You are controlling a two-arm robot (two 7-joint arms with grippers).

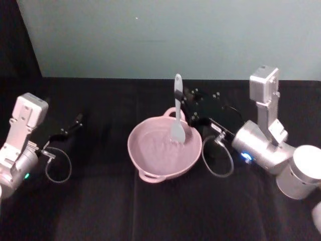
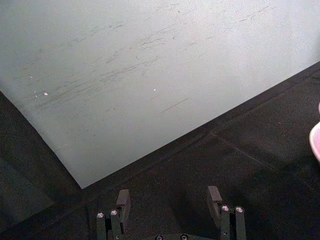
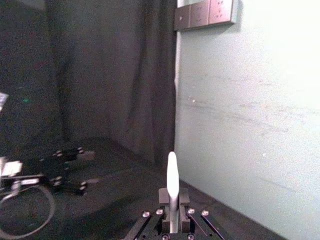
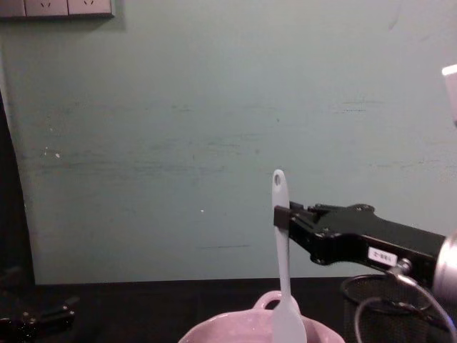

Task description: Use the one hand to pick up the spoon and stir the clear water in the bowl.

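White spoon (image 1: 178, 118) upright in pink bowl (image 1: 132, 150).
Right tool (image 4: 280, 216) clamps the handle near its tip; the head dips inside the bowl, mid counter (image 1: 150, 216). Left tool (image 2: 170, 200) idles at far left, fingers apart.

Diffuse light is brightening the pale wall (image 4: 178, 143), which is glaring near-white in the right wrist view. The black tablecloth (image 1: 100, 211) is reading dim, swallowing shadows; the bowl (image 1: 131, 150) is showing sheen.

A pale green wall (image 4: 178, 107) spans the upper frame, with white sockets (image 4: 57, 7) at the chest view's upper left. Black cloth covers the counter (image 1: 100, 211), and a dark curtain (image 3: 100, 75) hangs at left.
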